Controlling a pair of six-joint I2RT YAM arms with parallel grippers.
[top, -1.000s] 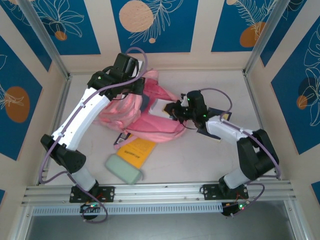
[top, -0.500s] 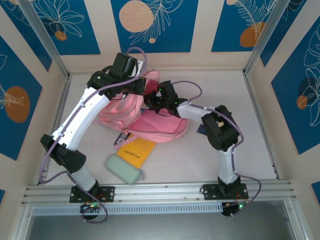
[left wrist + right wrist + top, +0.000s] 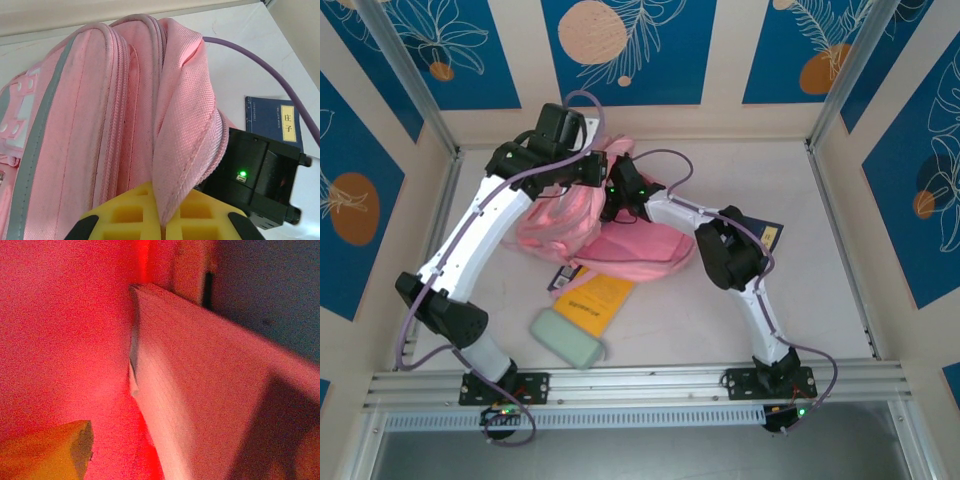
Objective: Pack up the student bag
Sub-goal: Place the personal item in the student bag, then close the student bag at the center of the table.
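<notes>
While the left pincer (image 3: pixel 162 222) is clamped tight on the open flap of the pink student bag (image 3: pixel 570 222), which lies at the far middle of the surface (image 3: pixel 800 300), I see the right pincer (image 3: pixel 617 195) sunk in the bag's mouth beside a pale book (image 3: pixel 200 390); its jaws stand wide open. A blue booklet (image 3: pixel 274 120) lies just right of the bag.

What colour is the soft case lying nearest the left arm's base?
The soft case is pale mint green, clearest in the top external view.
</notes>
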